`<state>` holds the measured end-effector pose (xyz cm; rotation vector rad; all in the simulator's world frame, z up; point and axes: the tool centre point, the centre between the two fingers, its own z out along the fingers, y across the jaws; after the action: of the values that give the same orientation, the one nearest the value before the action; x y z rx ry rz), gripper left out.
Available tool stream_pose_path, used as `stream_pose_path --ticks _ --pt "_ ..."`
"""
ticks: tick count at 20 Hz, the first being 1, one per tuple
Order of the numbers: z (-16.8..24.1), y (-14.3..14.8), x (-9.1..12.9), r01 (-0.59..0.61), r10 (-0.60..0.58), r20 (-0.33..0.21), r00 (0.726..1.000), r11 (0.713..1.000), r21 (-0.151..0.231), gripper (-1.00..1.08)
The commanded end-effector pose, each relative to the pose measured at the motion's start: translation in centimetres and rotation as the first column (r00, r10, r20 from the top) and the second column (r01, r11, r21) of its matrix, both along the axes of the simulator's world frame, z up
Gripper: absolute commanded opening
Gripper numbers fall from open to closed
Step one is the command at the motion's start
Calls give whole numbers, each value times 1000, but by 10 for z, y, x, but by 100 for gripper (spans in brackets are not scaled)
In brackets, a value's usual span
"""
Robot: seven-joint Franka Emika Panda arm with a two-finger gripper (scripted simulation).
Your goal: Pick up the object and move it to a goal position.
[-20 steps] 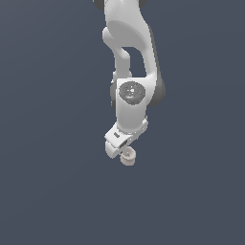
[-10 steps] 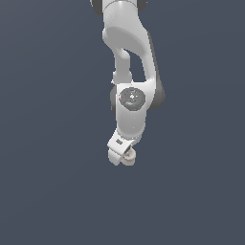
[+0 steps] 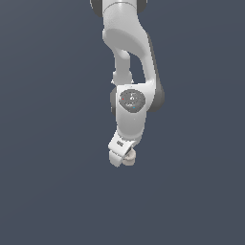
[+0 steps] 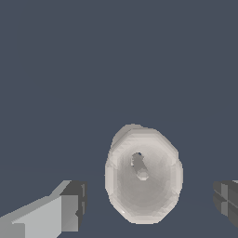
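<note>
Between the two fingers of the gripper [image 4: 148, 204] sits the object [image 4: 143, 174], seen end-on in the wrist view as a pale beige rounded form with a hollow centre. Dark grey floor shows on both sides of it, between its rim and each finger pad, so the jaws stand released and neither touches it. One finger [image 4: 51, 214] appears as a light grey block with a darker pad face; the other shows only as a dark edge at the frame border.

Exterior view: the gripper [image 3: 119, 155] hangs at the lower end of the arm [image 3: 131, 72], tilted toward the exterior view's left. The object [image 3: 129, 157] shows as a small beige knob at the fingertips, partly hidden by the white gripper body, on the side toward the exterior view's right. Whether it rests on the floor [image 3: 48, 191] cannot be told from this view.

Above the gripper, the arm rises through a round grey joint cap and a curved white link, leaving the frame at the top. The floor is a uniform dark blue-grey surface filling the background of both views.
</note>
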<state>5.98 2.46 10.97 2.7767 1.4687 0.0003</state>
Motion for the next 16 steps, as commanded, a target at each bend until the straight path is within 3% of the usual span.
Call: stream_pose_path --ticks 1,9,15,16 --pt "-5 0 0 -1 1 -1 1000 1000 0 100" --pt "-43 0 -1 -5 5 0 1000 1000 0 100" --pt "-49 0 0 -5 5 0 1000 1000 0 100" --pt "-49 0 0 -5 5 0 1000 1000 0 -100"
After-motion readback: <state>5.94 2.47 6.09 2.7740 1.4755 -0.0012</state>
